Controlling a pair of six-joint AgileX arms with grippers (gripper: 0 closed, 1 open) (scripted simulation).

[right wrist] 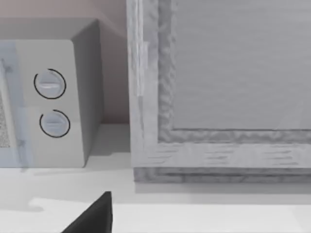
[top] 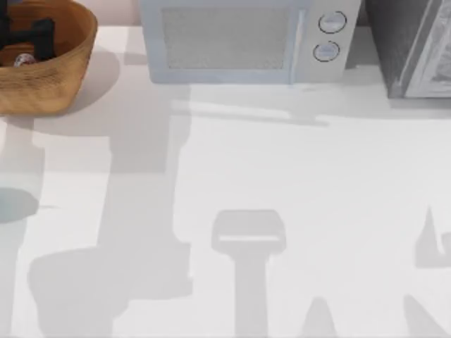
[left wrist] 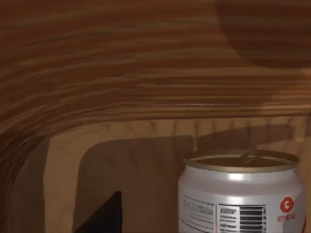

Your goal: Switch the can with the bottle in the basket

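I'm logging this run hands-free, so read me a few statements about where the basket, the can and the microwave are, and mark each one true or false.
1. The basket sits at the far left corner of the table in the top view. True.
2. The can lies tipped on its side on the bare table. False: it stands upright inside the basket, gold top up.
3. The left gripper reaches down into the basket. True.
4. The microwave stands at the table's near edge. False: it stands along the far edge, right of the basket.
5. The microwave has two round dials, one above the other. True.
6. A bottle stands inside the basket beside the can. False: only the can and the gripper are seen there.
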